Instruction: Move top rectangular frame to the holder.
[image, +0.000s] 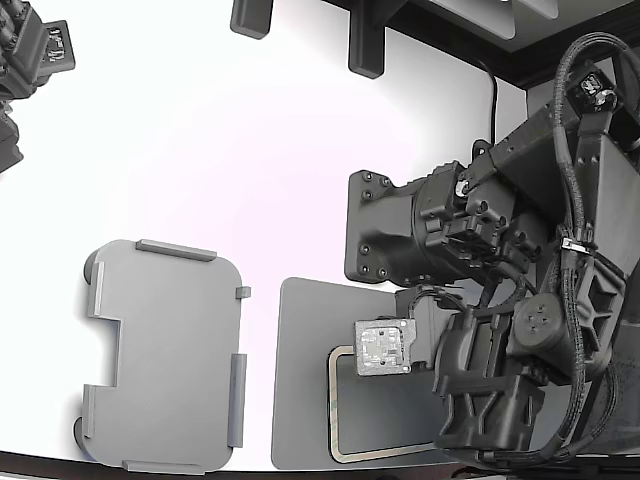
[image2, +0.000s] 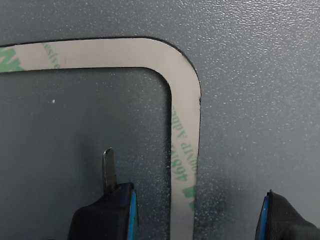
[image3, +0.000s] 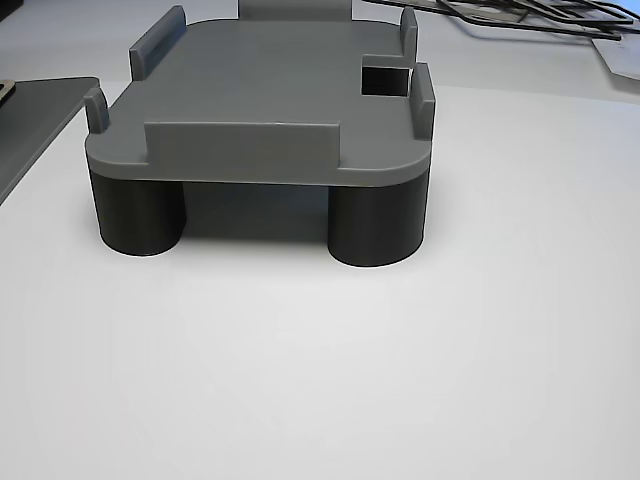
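- the top rectangular frame (image2: 186, 107) lies flat on a dark grey mat (image: 300, 375), at the exterior view's lower right, partly hidden under the arm (image: 500, 300); only its two left corners, the left side, the near side and a bit of the far side show there.
- wrist view: one rounded corner of the frame fills the picture, beige with faint green lettering on its face, textured mat showing both inside and outside the ring.
- claw (image2: 197, 212) spread, nothing between the jaws; the two dark, blue-edged fingertips (image2: 107, 212) straddle one side of the frame, one over the open centre and one outside the ring. whether they touch the mat i cannot tell.
- a thin metal blade stands up from the inner fingertip (just beside the frame's inner edge, not touching it).
- the holder (image: 165, 355), a light grey tray with raised edge tabs and a side notch, sits on the white worktop (image: 250, 170) at the exterior view's left, well apart from the mat.
- other view: the holder (image3: 260, 100) stands on short dark round legs (image3: 375, 225).
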